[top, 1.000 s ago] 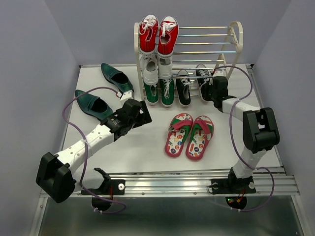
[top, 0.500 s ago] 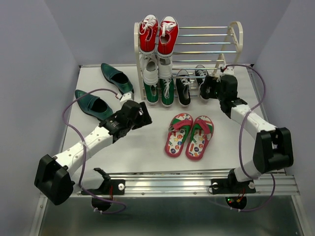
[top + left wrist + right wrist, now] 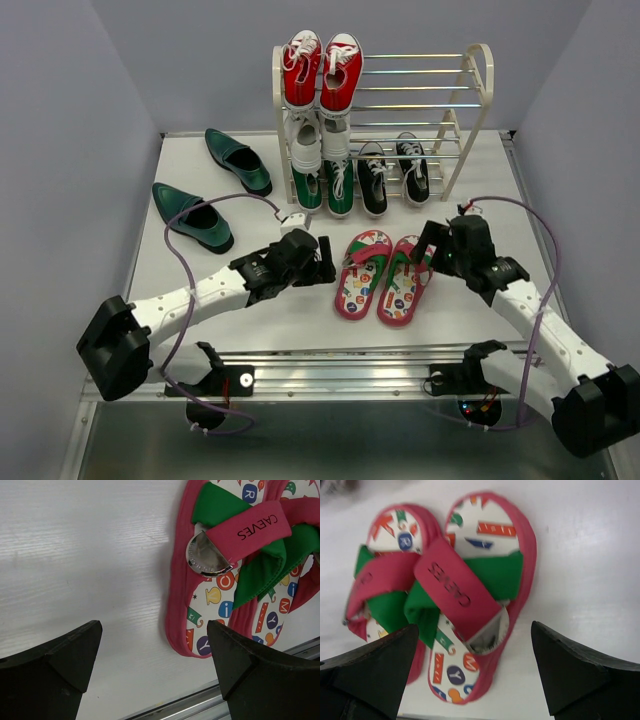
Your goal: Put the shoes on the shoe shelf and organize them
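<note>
Likely working the flip-flops (image 3: 385, 277) pickup | left end effector (image 3: 328, 266) hovering released at their 9 o'clock, right end effector (image 3: 426, 250) released at 3 | next: clamping one, carrying toward shoe shelf (image 3: 478, 90), 12 o'clock

Both end effectors (image 3: 324, 264) (image 3: 428, 247) shifted beside the flip-flops (image 3: 358, 287)

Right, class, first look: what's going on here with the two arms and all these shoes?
Both arms reach toward the pink flip-flops on the table, with the left gripper and right gripper open on either side. The black sneakers stand on the bottom tier of the shoe shelf; the teal loafers lie on the table.
</note>
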Robot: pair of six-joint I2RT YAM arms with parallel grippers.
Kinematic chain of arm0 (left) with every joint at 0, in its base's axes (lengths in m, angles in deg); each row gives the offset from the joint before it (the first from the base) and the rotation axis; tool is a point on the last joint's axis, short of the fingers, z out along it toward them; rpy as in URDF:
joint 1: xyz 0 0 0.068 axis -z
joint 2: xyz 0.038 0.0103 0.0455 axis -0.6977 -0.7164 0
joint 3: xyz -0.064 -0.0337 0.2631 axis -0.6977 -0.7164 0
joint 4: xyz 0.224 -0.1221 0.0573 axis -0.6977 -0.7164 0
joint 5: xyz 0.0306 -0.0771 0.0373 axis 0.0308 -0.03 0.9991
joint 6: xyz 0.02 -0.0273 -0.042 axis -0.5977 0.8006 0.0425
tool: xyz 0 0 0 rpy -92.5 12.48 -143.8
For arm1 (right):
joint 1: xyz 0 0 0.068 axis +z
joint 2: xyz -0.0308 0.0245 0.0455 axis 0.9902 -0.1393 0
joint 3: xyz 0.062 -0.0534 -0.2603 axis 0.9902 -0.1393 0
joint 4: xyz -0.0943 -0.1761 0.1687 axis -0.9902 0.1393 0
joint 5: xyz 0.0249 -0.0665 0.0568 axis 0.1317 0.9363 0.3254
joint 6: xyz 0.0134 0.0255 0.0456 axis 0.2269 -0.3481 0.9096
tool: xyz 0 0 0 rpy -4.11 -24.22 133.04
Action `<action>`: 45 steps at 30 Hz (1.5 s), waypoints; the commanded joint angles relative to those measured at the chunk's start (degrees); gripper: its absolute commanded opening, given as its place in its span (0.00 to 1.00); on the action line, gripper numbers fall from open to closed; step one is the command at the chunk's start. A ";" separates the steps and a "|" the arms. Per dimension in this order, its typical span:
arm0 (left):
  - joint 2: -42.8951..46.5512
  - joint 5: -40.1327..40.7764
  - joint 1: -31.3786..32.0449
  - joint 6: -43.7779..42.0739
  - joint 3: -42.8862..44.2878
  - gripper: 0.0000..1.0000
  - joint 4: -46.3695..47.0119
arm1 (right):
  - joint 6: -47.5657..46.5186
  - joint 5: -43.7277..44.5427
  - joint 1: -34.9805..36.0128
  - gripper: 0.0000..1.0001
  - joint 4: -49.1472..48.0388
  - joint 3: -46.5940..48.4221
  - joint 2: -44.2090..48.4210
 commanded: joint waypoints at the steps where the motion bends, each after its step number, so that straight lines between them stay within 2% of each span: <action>1: -1.65 -0.14 1.26 0.55 -0.56 0.99 3.72 | 6.74 -2.72 2.12 1.00 10.91 -3.59 4.98; 5: -2.80 -0.85 1.79 0.46 -0.21 0.99 4.69 | 7.89 -4.82 3.70 1.00 13.91 -4.92 5.69; 11: -4.29 -1.20 1.97 0.90 -0.12 0.99 6.09 | 12.37 -6.24 7.84 1.00 10.48 -7.37 2.19; 16: -4.91 -1.81 2.06 0.90 0.05 0.99 6.10 | 16.13 -0.97 10.91 0.96 9.77 -6.85 -2.65; 28: -4.56 -1.55 2.15 1.25 -1.26 0.99 7.06 | 23.79 7.20 23.47 1.00 11.96 -1.68 -8.01; 36: -3.42 -0.94 2.15 0.02 -2.41 0.99 7.32 | 29.41 13.36 28.84 1.00 13.38 1.06 -14.52; 45: -2.10 0.21 2.14 -0.77 -3.72 0.99 7.24 | 40.75 21.88 37.28 1.00 18.03 4.66 -24.01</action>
